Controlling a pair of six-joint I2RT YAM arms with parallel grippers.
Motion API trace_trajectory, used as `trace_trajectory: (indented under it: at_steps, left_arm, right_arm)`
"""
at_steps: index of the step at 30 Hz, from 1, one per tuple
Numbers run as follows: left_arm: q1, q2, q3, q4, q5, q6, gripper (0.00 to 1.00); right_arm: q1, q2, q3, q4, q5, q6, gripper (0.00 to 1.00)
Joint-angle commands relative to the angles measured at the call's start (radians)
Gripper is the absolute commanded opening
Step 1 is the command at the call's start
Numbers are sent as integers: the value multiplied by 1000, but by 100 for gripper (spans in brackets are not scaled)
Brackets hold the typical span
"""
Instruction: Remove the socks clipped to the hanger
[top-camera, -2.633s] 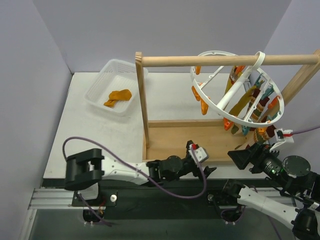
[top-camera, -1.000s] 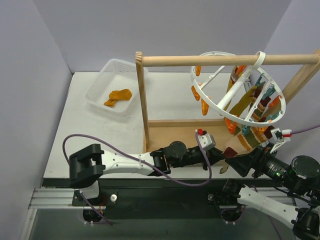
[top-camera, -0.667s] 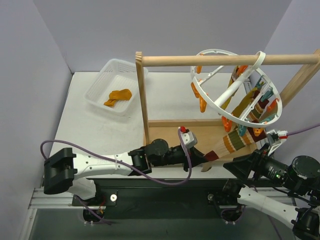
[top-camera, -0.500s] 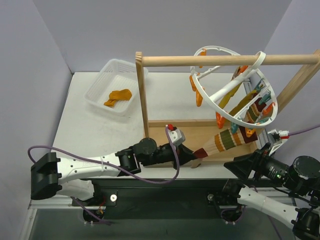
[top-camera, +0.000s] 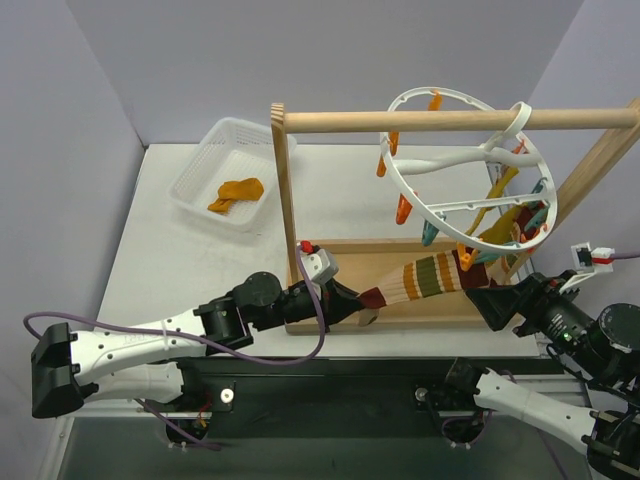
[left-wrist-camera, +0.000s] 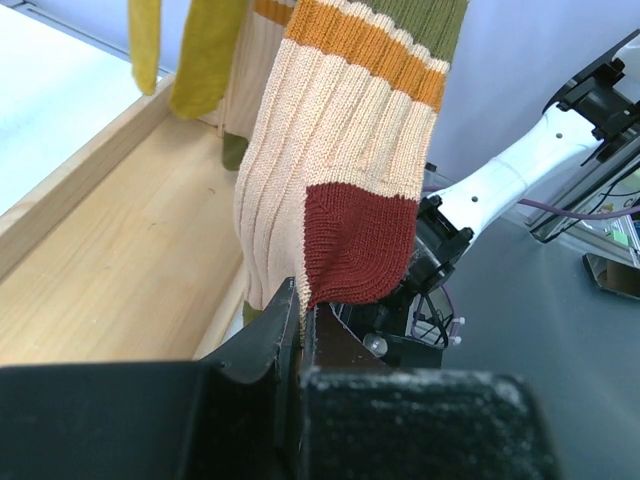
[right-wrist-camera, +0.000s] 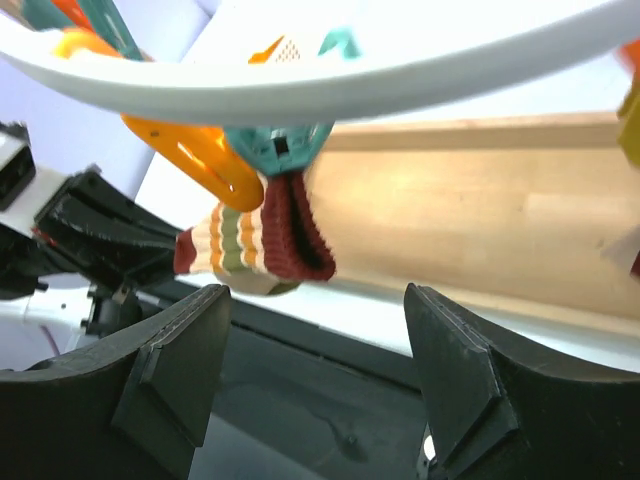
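Tension shows along the striped sock (top-camera: 425, 278), which runs taut and nearly level above the base board of the wooden rack (top-camera: 350, 262). At one end the left gripper (top-camera: 365, 302) has its jaws pressed together on the dark red toe. In the left wrist view that toe (left-wrist-camera: 350, 250) disappears straight into the closed black fingers (left-wrist-camera: 270, 340). The tan, orange and green bands rise away above it.

At the other end the cuff is caught in a teal clip (right-wrist-camera: 285, 145) under the rim of the hanger (right-wrist-camera: 300, 85), just beside an orange clip (right-wrist-camera: 205, 165). We see the white ring (top-camera: 455, 92) hooked over the rack's top rod and tipped at a steep angle.

The right gripper (top-camera: 492, 300) sits near the clipped cuff, high at the front right corner of the rack. Its jaws are spread wide with nothing between them — in its own wrist view the two dark fingers (right-wrist-camera: 170, 370) frame the cuff from below without touching it.

Other mustard socks (top-camera: 500, 185) hang from clips on the ring's far right side. One more mustard sock (top-camera: 235, 192) lies in the white mesh basket (top-camera: 200, 165) at the back left of the table — well apart from the rack.
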Motion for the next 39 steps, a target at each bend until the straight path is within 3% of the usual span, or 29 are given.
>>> trace_trajectory:
  at_steps: [1, 14, 27, 35, 38, 39]
  left_arm:
    - [4, -23, -14, -3, 20, -36, 0]
    - [-3, 71, -49, 160, 152, -201, 0]
    - [-55, 91, -31, 177, 150, -233, 0]
    - [-55, 76, -37, 178, 153, -244, 0]
    - [-55, 70, -40, 175, 161, -244, 0]
    - [-55, 66, -42, 174, 161, -244, 0]
  right_arm:
    - [4, 29, 17, 117, 75, -81, 70]
    - [4, 60, 42, 214, 101, -282, 63]
    - [3, 50, -27, 327, 141, -318, 52]
    - [4, 40, -50, 330, 191, -321, 37]
    - [3, 47, -57, 336, 194, -321, 27]
    - [4, 50, -60, 336, 194, -322, 18]
